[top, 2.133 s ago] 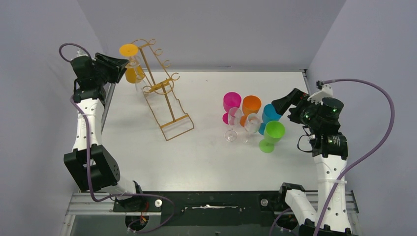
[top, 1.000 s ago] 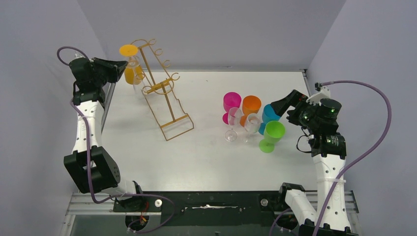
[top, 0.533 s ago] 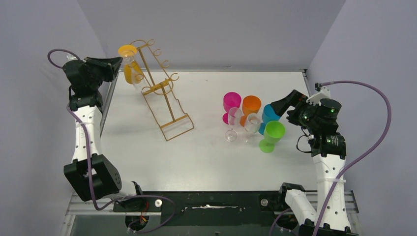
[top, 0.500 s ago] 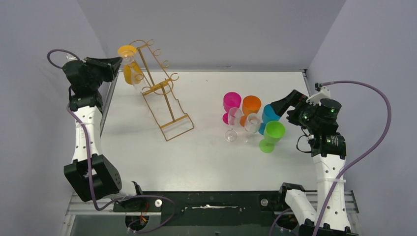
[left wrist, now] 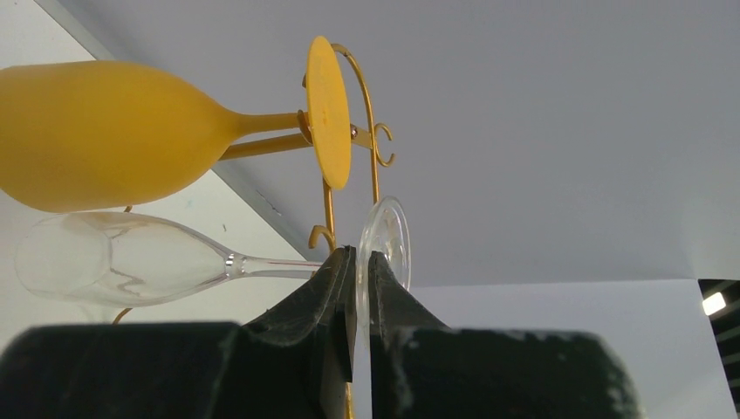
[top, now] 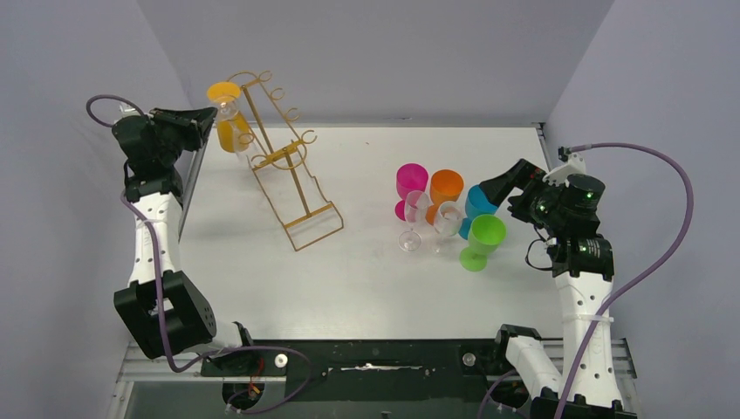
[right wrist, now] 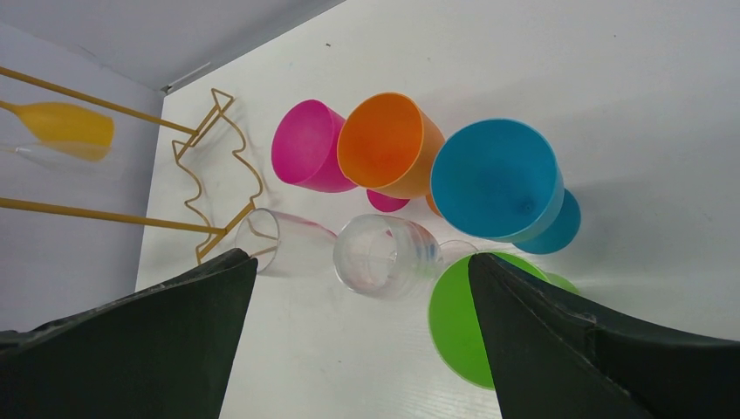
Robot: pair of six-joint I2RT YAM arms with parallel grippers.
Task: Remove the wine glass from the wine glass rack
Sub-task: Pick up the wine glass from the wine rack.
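Progress: grasp made, removal pending | left pincer (left wrist: 356, 262) closed on clear wine glass (left wrist: 113, 266) foot | glass apparently hooked on wine glass rack (top: 280, 157), far-left corner of surface (top: 366, 288), beside yellow glass (left wrist: 113, 131) | remaining: slide out | right pincer (right wrist: 362, 260) wide open, empty

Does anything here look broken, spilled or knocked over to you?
Nothing stands out. The yellow glass and clear wine glass hang upside down on the wine glass rack; the left tool pinches the clear one's foot. The six table glasses stand upright.
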